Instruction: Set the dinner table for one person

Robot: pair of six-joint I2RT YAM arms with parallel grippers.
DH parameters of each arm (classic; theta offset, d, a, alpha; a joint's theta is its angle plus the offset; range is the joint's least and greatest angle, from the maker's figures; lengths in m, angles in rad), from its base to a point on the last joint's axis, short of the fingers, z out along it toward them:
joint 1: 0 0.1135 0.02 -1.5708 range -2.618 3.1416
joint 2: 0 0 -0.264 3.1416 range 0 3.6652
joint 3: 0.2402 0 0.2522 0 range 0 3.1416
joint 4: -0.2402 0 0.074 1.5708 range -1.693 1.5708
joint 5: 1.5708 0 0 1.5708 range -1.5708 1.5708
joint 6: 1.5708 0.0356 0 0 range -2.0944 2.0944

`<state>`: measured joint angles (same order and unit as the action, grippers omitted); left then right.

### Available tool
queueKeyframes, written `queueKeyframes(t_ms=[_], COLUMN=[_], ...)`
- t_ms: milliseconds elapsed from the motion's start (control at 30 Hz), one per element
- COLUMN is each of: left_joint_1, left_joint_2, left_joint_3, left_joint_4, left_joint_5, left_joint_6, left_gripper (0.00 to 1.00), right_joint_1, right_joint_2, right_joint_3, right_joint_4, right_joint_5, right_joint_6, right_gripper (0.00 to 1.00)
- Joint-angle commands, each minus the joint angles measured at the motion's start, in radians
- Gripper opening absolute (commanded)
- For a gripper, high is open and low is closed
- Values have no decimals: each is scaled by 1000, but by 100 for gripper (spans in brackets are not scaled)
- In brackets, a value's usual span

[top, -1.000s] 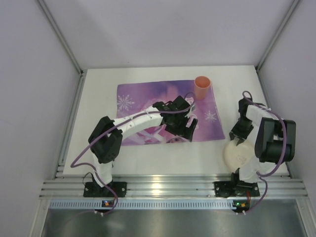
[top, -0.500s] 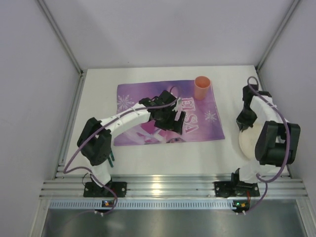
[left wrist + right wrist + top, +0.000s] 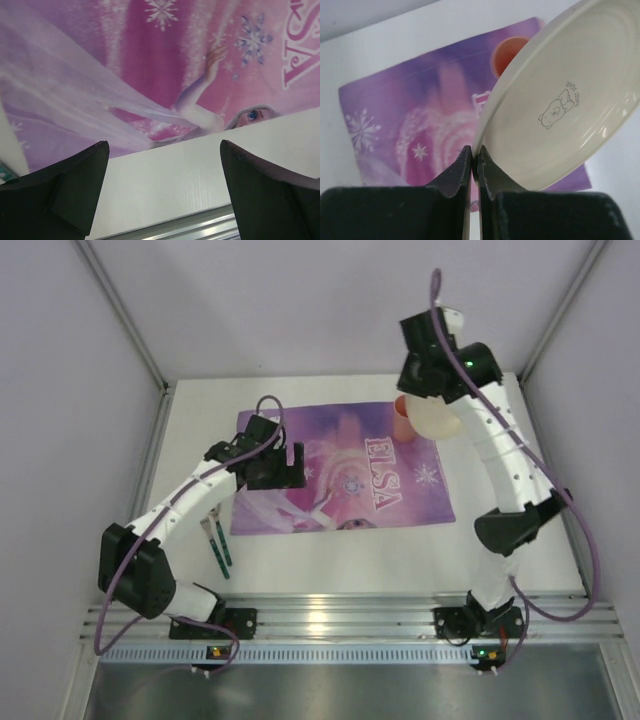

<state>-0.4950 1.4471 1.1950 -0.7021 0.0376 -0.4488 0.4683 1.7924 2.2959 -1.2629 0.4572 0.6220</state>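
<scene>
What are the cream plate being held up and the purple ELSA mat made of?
The round cream plate looks like glazed ceramic or melamine: smooth, glossy, with a small printed cartoon animal on its upper face. The purple ELSA placemat looks like thin printed cloth or plastic sheet: it lies flat, mostly matte.

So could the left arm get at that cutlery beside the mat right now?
Probably yes. The left gripper hangs open and empty over the mat, and the cutlery lies uncovered on the table just off the mat's left edge. The right gripper, holding a plate, is well away.
</scene>
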Motion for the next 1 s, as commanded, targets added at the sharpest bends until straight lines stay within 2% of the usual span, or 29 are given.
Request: queueKeyframes(t_ms=[0, 167, 333, 433, 467, 567, 767, 900, 933, 967], left_joint_1=[39, 58, 61, 68, 78, 107, 242, 337, 348, 360], left_joint_2=[-120, -241, -295, -324, -327, -317, -315, -309, -295, -286], left_joint_3=[-55, -121, -144, -147, -146, -147, -181, -230, -242, -241], left_joint_4=[-36, -85, -151, -218, -241, -321, -335, -292, -278, -274], left_joint_5=[-152, -237, -309, -370, -433, -472, -423, -329, -320, -320], left_joint_6=[-53, -110, -143, -166, -178, -197, -188, -157, -151, -151], left_gripper=[98, 98, 98, 98, 98, 98, 98, 98, 98, 98], right_joint_1=[195, 320, 329, 331, 332, 332, 348, 357, 356, 355], right_joint_2=[187, 350, 528, 596, 610, 662, 706, 708, 713, 716], right_joint_3=[128, 160, 212, 223, 223, 223, 208, 137, 129, 122], right_joint_4=[-119, 11, 89, 146, 157, 197, 301, 359, 361, 365], right_joint_5=[-38, -117, -159, -195, -204, -242, -313, -371, -380, -388], right_joint_6=[21, -5, -45, -51, -45, -39, -39, -42, -45, -50], right_gripper=[0, 0, 0, 0, 0, 0, 0, 0, 2, 14])
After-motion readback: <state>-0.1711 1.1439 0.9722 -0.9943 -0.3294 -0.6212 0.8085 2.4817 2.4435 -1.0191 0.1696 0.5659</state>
